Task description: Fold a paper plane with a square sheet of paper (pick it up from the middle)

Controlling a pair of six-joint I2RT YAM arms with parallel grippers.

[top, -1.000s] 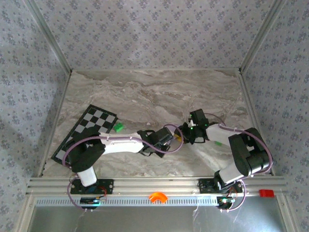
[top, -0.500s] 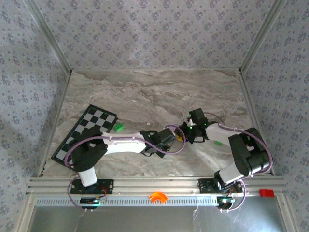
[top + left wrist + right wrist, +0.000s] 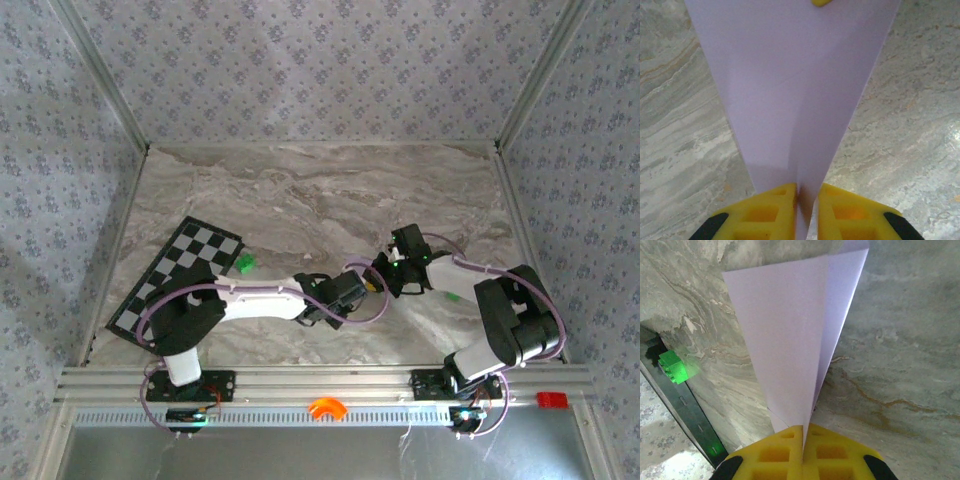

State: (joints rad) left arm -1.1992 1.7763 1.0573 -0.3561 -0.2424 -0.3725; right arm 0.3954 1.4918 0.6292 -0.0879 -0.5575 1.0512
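Paper is clamped in the closed right gripper. The left gripper is set narrowly around it; grip unconfirmed

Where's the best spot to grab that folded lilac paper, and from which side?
Pinch the folded paper at its narrow end, one finger on each side of the centre crease, coming in along the crease from that end. There the layers meet in a thin ridge, likely its stiffest part, while the wide end fans apart. The right gripper pinches it just so.
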